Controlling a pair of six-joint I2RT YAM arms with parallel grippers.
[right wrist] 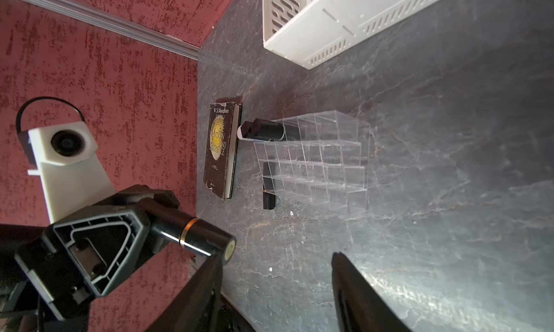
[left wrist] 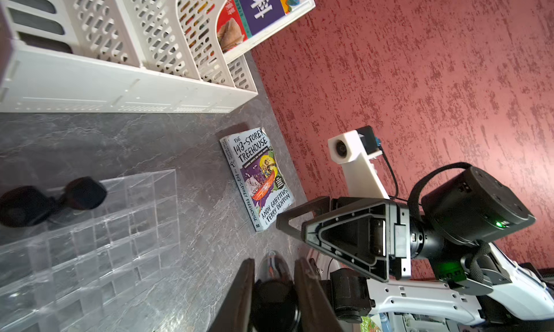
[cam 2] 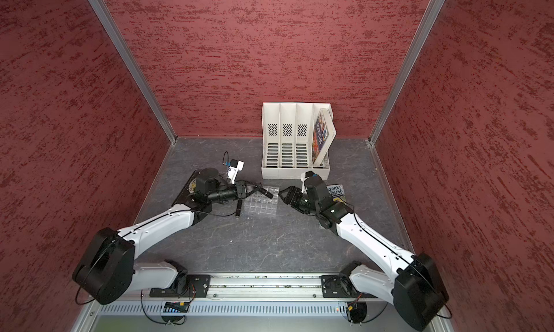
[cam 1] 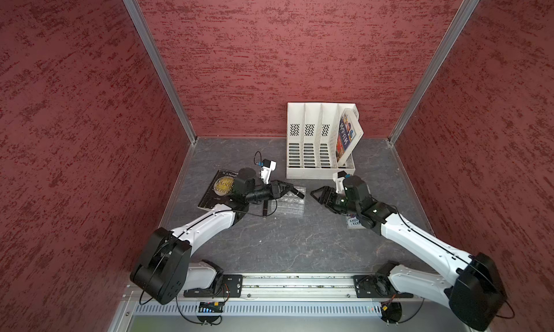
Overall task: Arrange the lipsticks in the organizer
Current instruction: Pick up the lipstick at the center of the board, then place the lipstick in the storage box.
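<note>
The clear grid organizer (cam 1: 290, 207) (cam 2: 261, 208) (left wrist: 120, 225) (right wrist: 323, 153) lies flat between my two arms. My left gripper (cam 1: 290, 190) (cam 2: 258, 190) (left wrist: 277, 273) hovers over its far edge, shut on a glossy black lipstick (cam 1: 299, 192) (cam 2: 267, 193) (left wrist: 274, 270) (right wrist: 204, 234) with a gold band. My right gripper (cam 1: 314, 193) (cam 2: 281, 192) (right wrist: 275, 273) faces it from close by, open and holding nothing. A black lipstick (cam 1: 265, 211) (cam 2: 238, 209) (right wrist: 269, 182) lies along the organizer's left side. Black tubes (right wrist: 268, 130) (left wrist: 84, 192) and a white one (right wrist: 240, 133) sit at its far corner; whether they are inside cells I cannot tell.
A white slotted file rack (cam 1: 317, 141) (cam 2: 292, 141) stands at the back and holds one book. A dark book (cam 1: 216, 189) (right wrist: 220, 147) lies left of the organizer. A Treehouse book (cam 2: 335, 191) (left wrist: 260, 177) lies partly under my right arm. Red walls close in three sides.
</note>
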